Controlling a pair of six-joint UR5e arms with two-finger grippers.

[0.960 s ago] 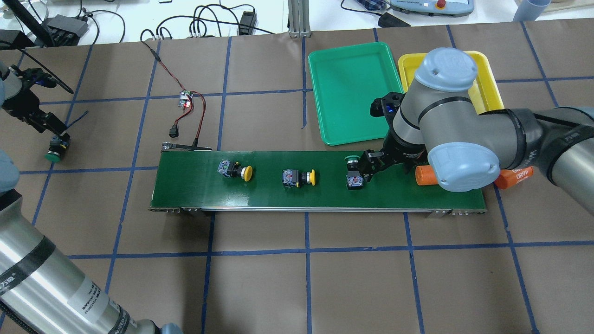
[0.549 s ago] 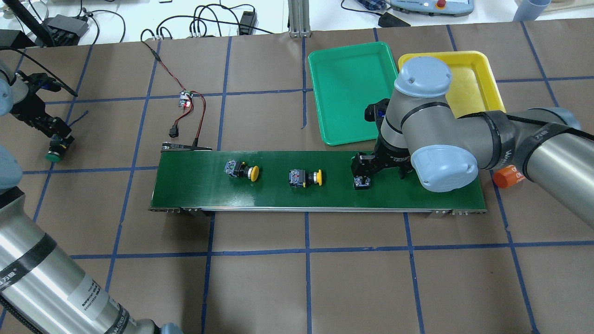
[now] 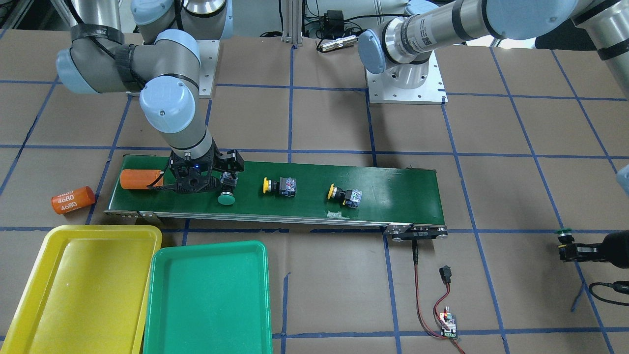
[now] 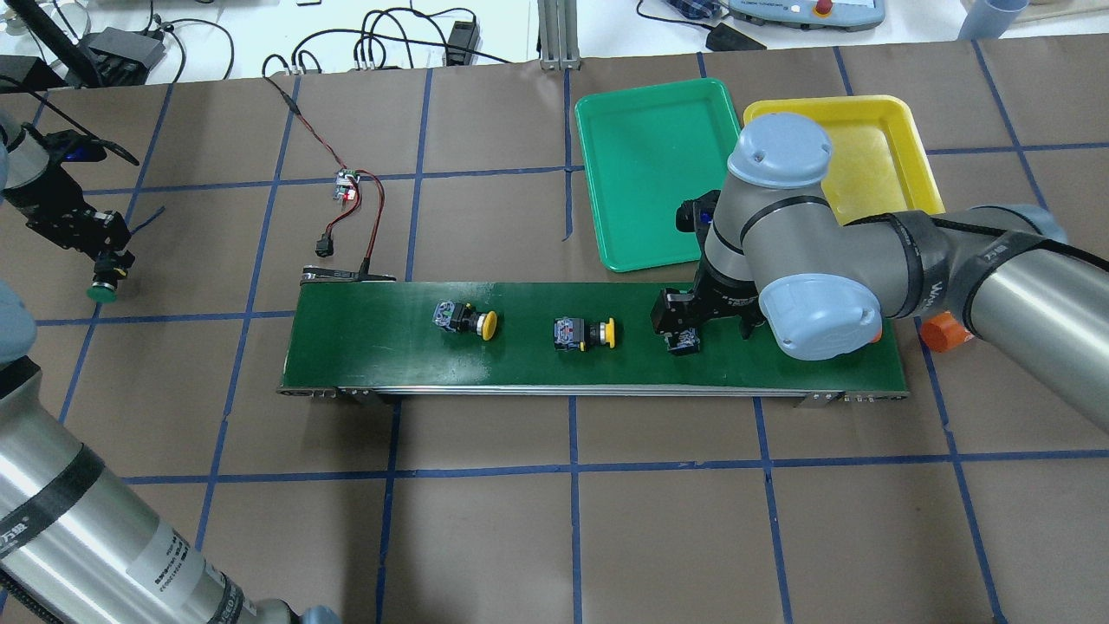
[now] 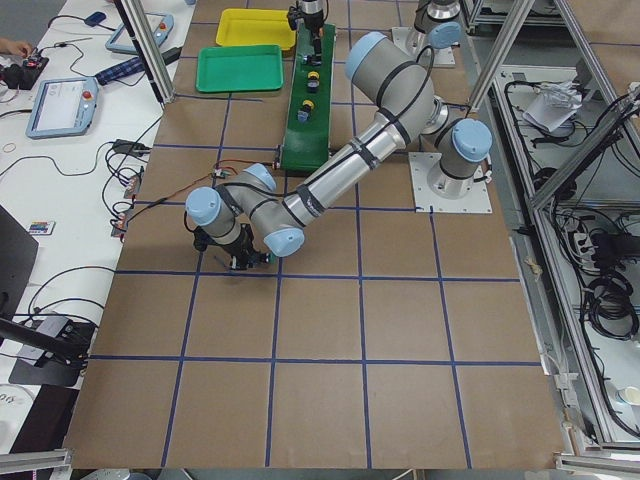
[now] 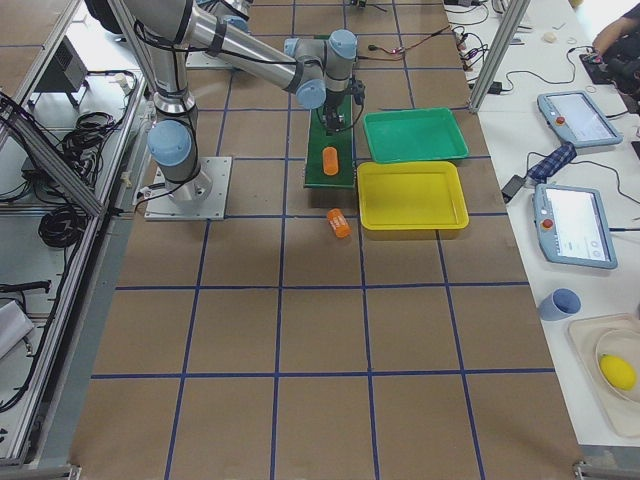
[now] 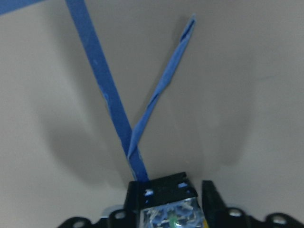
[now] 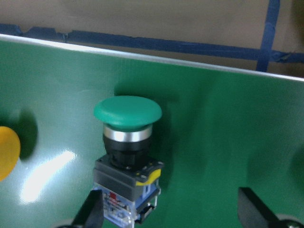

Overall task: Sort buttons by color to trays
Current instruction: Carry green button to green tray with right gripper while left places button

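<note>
**Nearly gripped: right gripper (image 8: 173, 213) brackets green button (image 8: 127, 114) on belt**

Right gripper hangs low over the conveyor belt (image 4: 381, 347) w/ jaws apart. One finger sits just beside the button's contact block and the other is well clear, so nothing is gripped yet. The green button lies on its side near the belt's right end (overhead view), cap pointing to the far edge. Two yellow buttons (image 4: 478, 321) (image 4: 587, 333) lie to its left on the belt, apart from each other. One orange cylinder (image 3: 140, 179) lies on the belt's right end, and another orange cylinder marked 4680 (image 3: 72, 199) lies on the table just off that end. Past the belt's far edge is the green tray (image 4: 645, 173), w/ the yellow tray (image 4: 875, 160) just beside it on the right. No button is in either tray.

At the table's far left, the left gripper (image 4: 108, 264) is clamped on a second green button (image 4: 101, 292), cap sideways and low over the table. Whether it touches the table can't be told.

The step in hand looks like the pick of the belt's green button, and sorting has hardly begun. Next move prob. needs the jaws centred and closed on the block or barrel, not the round cap. Then a clean lift and a short carry to the green tray.
</note>
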